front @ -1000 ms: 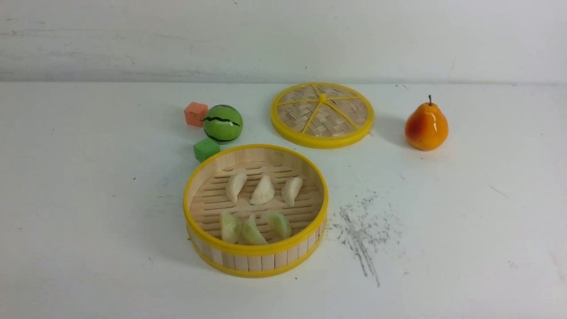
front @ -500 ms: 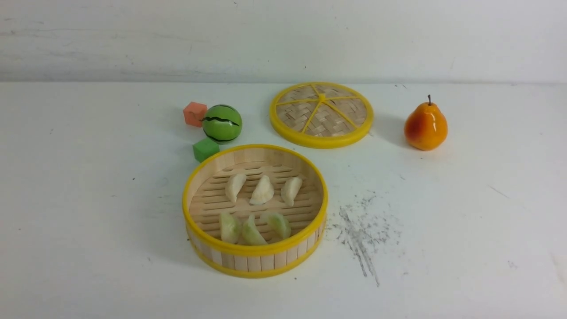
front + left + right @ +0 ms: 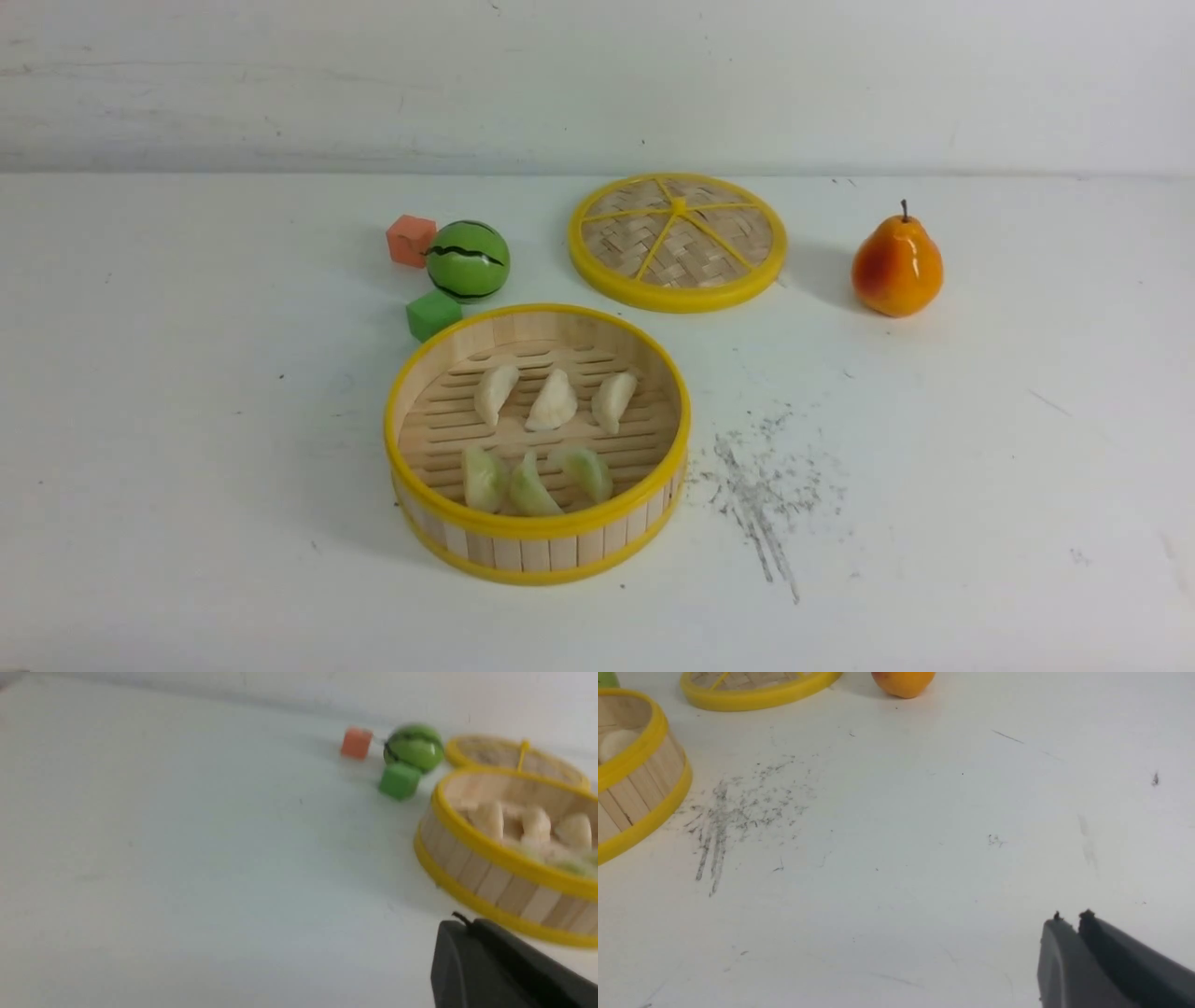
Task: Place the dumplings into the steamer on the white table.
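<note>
The job looks done: all six dumplings (image 3: 541, 434) lie inside the steamer (image 3: 439, 373), which sits in the middle of the frame on the table (image 3: 187, 420). Three pale ones lie in the back row and three greenish ones in front. The left gripper (image 3: 460, 924) is closed and holds nothing. The right gripper (image 3: 1069, 921) looks closed and empty too. Nothing seems left to pick up, so the arms likely only need to rest.

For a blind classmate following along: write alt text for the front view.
A round bamboo steamer on a white table holds six dumplings, three cream behind three green. Behind it lie its lid, a toy watermelon, two cubes and a pear.
</note>
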You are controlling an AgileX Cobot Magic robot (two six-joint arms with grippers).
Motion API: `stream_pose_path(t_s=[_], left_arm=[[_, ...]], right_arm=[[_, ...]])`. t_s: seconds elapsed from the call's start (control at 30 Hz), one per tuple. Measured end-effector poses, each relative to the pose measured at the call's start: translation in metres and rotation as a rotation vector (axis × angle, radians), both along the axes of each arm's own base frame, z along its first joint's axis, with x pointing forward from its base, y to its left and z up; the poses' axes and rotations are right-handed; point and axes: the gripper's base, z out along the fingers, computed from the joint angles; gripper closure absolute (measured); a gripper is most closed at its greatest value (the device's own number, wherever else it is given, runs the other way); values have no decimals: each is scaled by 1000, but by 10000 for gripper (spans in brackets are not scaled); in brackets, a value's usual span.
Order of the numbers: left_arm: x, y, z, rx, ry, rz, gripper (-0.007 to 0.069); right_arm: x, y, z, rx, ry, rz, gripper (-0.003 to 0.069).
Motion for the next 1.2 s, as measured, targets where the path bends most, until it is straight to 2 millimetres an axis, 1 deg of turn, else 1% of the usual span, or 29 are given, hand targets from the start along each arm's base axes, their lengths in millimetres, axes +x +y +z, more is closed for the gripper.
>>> stream_pose_path(t_s=[0.1, 0.17, 1.2], left_arm=[[-2, -2, -8, 34, 85, -32, 638], [-3, -2, -10, 49, 102, -42, 638], [-3, -3, -10, 53, 103, -46, 638]], right_arm=[[0, 0, 0, 0, 0, 0, 605], [0, 0, 0, 0, 0, 0, 602], [0, 0, 0, 0, 0, 0, 564]])
